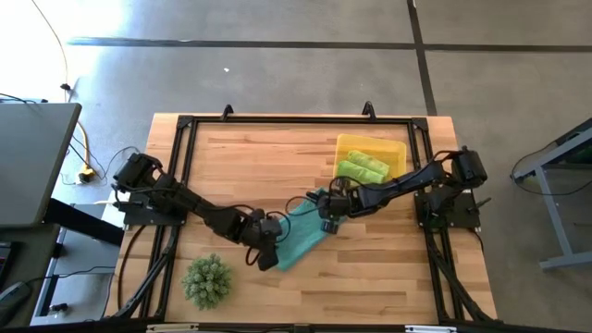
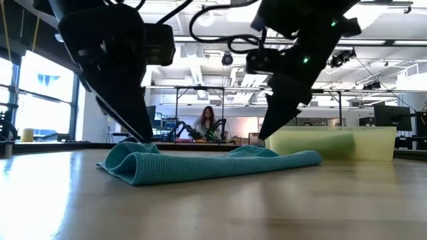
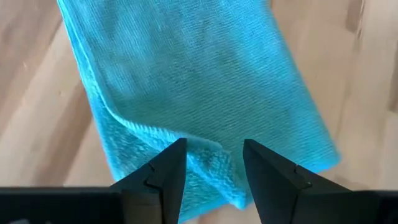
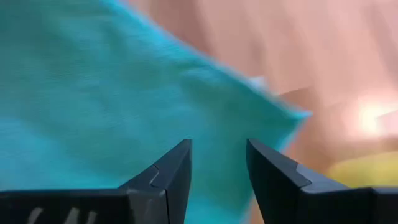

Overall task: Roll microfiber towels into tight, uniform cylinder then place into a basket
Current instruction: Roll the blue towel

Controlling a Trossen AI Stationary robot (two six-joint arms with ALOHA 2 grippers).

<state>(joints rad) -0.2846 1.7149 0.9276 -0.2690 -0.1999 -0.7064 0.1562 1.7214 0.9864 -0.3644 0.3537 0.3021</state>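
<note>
A pale wooden table (image 1: 370, 268) with a black frame along its edges stands on a grey floor, and the level view across it looks into a large workshop with ceiling lights, where a person (image 2: 207, 124) sits far behind. Near the middle of the table lies the teal towel (image 1: 303, 234), spread out slantwise, with a raised fold at its near end and the rest lying low and flat. The left gripper (image 1: 267, 256) is down at that near, folded end. Its jaws stand apart, with a gap between the tips, right over the towel's folded edge, and nothing is pinched between them. The right gripper (image 1: 326, 215) is down at the far end of the same towel, on the side toward the basket (image 1: 400, 148). Its jaws also stand apart above the cloth, holding nothing. The yellow basket sits at the far right part of the table, and two lime-green towels lie inside it, rolled up. A spiky green ball plant (image 1: 206, 280) sits near the front left edge of the table, well apart from the towel.
</note>
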